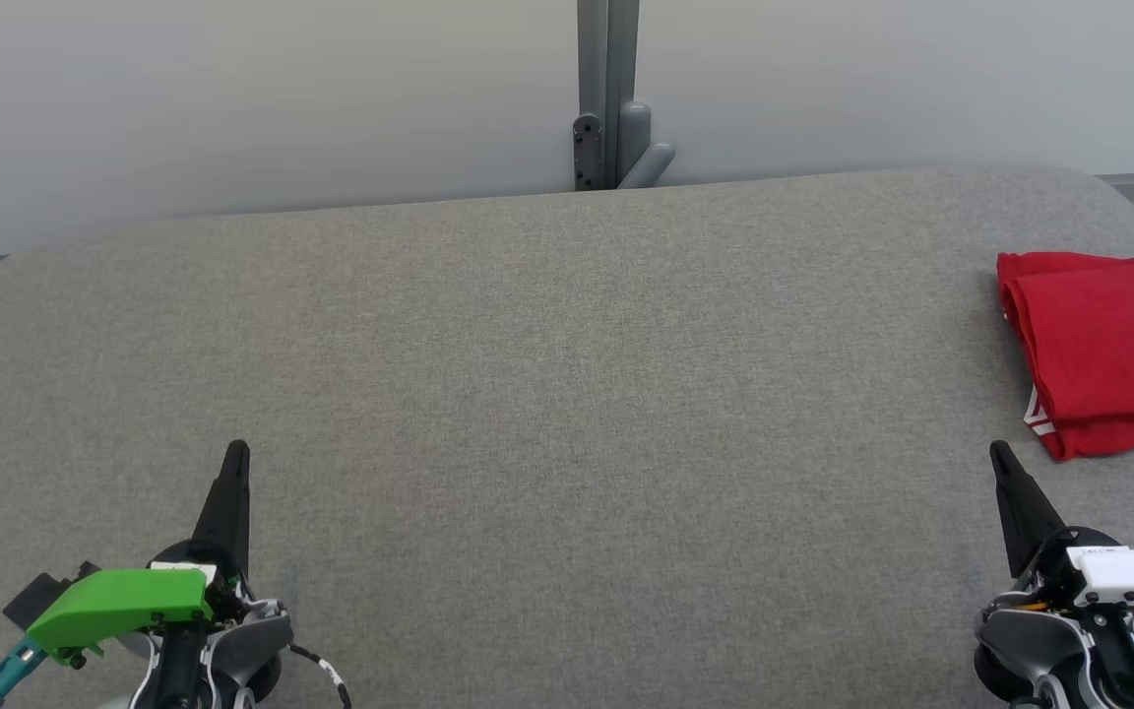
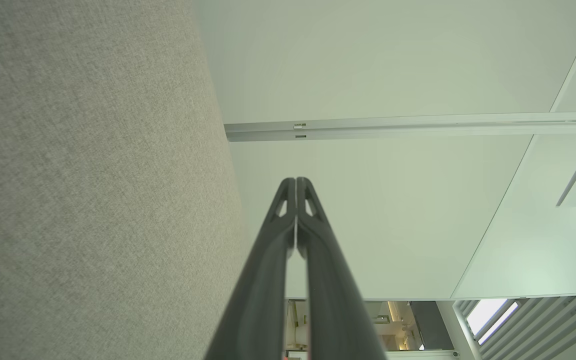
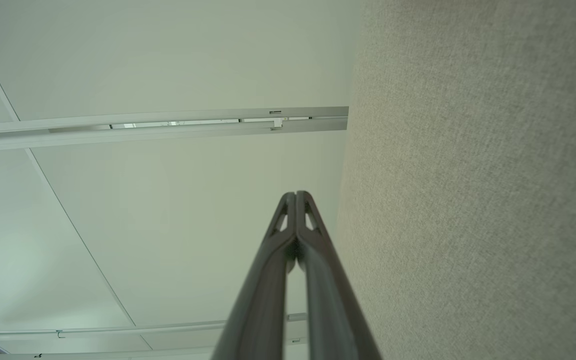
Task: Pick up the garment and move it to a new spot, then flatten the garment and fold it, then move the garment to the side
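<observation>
Head view: one red garment (image 1: pixel 1108 345), two closed tools (image 1: pixel 237 451) (image 1: pixel 999 451).

I see bright, even light: almost no shadow on the grey desk (image 1: pixel 567 394), only soft ones along the folds of the red garment (image 1: pixel 1108 345). Both wrist views look greenish, with the wall rail (image 2: pixel 393 127) slightly bowed.

A red garment (image 1: pixel 1108 350), apparently folded, lies flat at the right edge.

Head cam high, fwd-down on grey table (image 1: pixel 567 394); wrist cams low, rolled, same table + wall (image 1: pixel 232 98).
</observation>
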Controlling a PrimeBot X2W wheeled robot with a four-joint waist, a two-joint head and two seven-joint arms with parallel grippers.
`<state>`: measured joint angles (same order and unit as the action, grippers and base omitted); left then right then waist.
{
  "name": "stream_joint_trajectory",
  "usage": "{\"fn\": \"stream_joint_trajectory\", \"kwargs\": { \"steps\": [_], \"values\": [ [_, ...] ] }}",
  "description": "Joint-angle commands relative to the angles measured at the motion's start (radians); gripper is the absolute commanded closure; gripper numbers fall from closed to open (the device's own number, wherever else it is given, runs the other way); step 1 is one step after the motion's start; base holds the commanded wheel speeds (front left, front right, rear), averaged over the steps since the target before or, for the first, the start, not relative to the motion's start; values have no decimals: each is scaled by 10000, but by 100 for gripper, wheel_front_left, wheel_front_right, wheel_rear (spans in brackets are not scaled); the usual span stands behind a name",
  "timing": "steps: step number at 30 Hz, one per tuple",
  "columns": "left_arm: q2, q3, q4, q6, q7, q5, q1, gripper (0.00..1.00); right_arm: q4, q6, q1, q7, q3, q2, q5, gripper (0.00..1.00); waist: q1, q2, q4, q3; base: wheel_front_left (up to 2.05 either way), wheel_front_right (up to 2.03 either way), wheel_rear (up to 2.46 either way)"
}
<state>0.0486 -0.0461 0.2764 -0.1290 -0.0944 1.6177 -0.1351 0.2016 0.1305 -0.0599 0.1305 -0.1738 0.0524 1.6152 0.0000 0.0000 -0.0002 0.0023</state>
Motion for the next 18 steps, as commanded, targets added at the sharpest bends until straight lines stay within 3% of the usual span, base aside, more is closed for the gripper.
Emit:
{"fn": "stream_joint_trajectory", "kwargs": {
  "steps": [1, 18],
  "values": [
    [30, -24, -19, -60, -1, 23, -130, 100, 18, 4, -81, 32, -32, 26, 28, 100, 0, 0, 0, 0, 0, 0, 0],
    [30, -23, -20, -60, 0, 24, -130, 100, 17, 4, -80, 43, -40, 16, 15, 100, 0, 0, 0, 0, 0, 0, 0]
  ]
}}
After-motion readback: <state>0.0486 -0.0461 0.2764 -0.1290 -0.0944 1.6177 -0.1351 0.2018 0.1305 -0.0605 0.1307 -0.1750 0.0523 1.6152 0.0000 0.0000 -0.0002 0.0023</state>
